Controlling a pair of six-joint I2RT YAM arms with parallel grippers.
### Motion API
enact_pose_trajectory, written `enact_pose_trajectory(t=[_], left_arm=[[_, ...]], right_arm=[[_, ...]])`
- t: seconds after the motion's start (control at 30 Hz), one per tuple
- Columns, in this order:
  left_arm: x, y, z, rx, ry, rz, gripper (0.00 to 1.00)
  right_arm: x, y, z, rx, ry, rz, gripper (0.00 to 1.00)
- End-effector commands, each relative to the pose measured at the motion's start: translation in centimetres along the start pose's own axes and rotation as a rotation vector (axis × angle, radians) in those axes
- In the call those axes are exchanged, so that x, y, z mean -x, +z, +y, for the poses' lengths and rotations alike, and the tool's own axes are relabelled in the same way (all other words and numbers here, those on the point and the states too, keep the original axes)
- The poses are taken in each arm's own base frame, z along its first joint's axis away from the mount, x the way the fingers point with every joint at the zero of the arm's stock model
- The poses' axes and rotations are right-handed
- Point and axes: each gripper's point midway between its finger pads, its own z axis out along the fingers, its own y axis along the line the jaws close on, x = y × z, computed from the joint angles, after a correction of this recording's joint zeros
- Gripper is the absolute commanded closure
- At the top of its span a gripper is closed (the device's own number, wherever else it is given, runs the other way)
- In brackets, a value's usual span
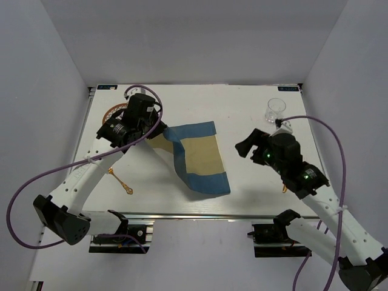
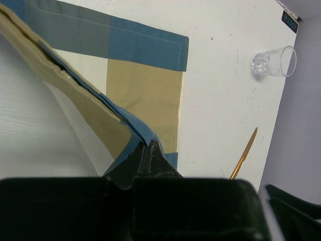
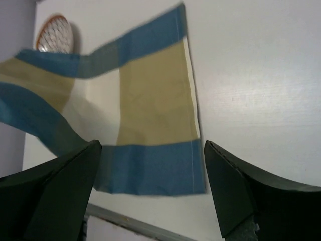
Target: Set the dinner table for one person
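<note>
From above, the left gripper [image 1: 150, 134] is buried under its own wrist housing, so only its wrist camera shows the grasp: the dark fingertips [image 2: 156, 150] are clenched on the blue border of the placemat [image 1: 197, 159], whose left part is raised off the dinner table [image 1: 242, 115] in a soft fold while the right part lies flat on it. The right gripper [image 3: 151, 145] hangs released, its two black fingers spread wide in the air to the right of the cloth and grasping nothing. The left arm covers most of the plate [image 1: 111, 113] in the overhead view; the right wrist camera catches its orange rim and lattice pattern in a blurred far corner. A slim gold utensil [image 2: 244, 153] shows clearly only to the left wrist, its lower end cut off by the gripper body; overhead it is a sliver beside the right arm. A clear glass [image 1: 276, 108] stands near the far right corner. Another thin gold piece [image 1: 121, 180] lies left of the placemat, too small to name
</note>
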Motion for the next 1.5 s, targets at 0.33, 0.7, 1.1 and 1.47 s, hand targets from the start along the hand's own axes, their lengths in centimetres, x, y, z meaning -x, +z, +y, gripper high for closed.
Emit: enact_pose_trajectory(t=[0.33, 0.7, 1.1, 1.47], left_arm=[[-0.2, -1.8, 0.9, -0.025, -0.022, -0.02, 1.0], [-1.6, -0.6, 1.5, -0.029, -0.029, 0.011, 1.0], [-0.9, -1.3, 0.8, -0.05, -0.03, -0.004, 1.0], [0.3, -3.6, -3.1, -0.243, 0.092, -0.006, 1.0]], right_arm=[[-18.1, 2.5, -6.1, 0.036, 0.156, 0.424, 0.12], [-22.3, 3.5, -7.5, 0.017, 0.151, 0.534, 0.25], [-24.1, 4.8, -8.7, -0.038, 0.134, 0.566, 0.81], [-16.2, 4.1, -5.1, 0.014, 0.082, 0.337, 1.0]])
